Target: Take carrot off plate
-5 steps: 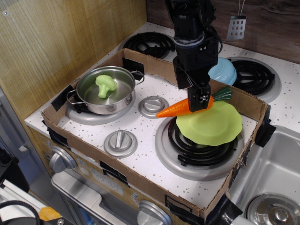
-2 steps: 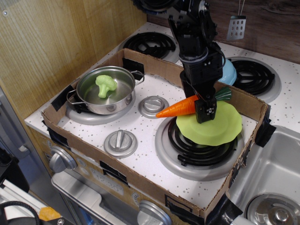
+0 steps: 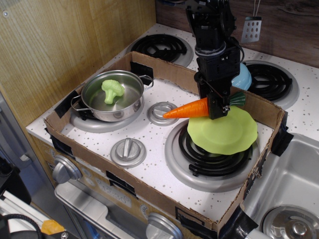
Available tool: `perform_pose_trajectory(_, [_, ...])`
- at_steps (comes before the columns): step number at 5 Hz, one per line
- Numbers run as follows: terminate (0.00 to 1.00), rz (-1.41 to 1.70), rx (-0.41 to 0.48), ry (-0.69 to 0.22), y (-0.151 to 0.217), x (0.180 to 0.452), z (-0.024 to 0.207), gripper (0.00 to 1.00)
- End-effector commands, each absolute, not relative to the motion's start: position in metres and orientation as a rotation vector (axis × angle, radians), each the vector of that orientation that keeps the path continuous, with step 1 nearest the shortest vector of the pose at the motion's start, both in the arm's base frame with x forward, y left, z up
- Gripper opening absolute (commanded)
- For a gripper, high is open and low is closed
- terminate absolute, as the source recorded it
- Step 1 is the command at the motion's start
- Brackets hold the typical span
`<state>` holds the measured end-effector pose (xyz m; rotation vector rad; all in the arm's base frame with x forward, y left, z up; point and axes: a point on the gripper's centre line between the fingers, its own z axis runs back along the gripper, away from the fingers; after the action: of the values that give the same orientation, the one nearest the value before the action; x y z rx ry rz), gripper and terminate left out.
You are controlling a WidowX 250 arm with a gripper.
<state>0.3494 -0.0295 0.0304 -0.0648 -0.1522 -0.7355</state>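
The orange carrot [image 3: 187, 109] with its dark green top [image 3: 238, 99] hangs level in the air above the far-left rim of the lime-green plate [image 3: 224, 133], its tip pointing left over the white stove top. My gripper [image 3: 218, 107] is shut on the carrot near its thick end and comes down from above. The plate rests on the front right burner [image 3: 212, 157] and nothing lies on it.
A steel pot [image 3: 112, 95] with a light green broccoli [image 3: 112, 90] sits on the left burner. A light blue bowl [image 3: 241, 75] is behind my arm. A low cardboard wall [image 3: 124, 186] rings the stove area. A sink [image 3: 291, 189] lies at the right.
The carrot has risen a little with my gripper and now hangs level. My gripper has lifted slightly and moved a touch away from the plate's middle.
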Motion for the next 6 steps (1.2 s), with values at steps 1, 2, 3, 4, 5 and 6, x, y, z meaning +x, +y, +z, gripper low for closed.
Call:
perform_pose_trajectory(1, [0.0,-0.772,-0.025,-0.196,-0.03,0.356,0.058,0.0])
perform_pose_trajectory(2, [0.0,-0.789,-0.012,-0.18,-0.024,0.355,0.072,0.0])
perform_pose_trajectory(3, [0.0,-0.937,-0.043,-0.136,-0.016,0.352,0.089,0.0])
perform_pose_trajectory(4, [0.0,-1.103,-0.034,-0.098,-0.003,0.349,0.107,0.0])
perform_pose_trajectory(5, [0.0,-1.301,0.003,-0.149,0.01,0.35,0.111,0.0])
perform_pose_trajectory(6, [0.0,-1.514,0.031,-0.22,0.015,0.355,0.109,0.0])
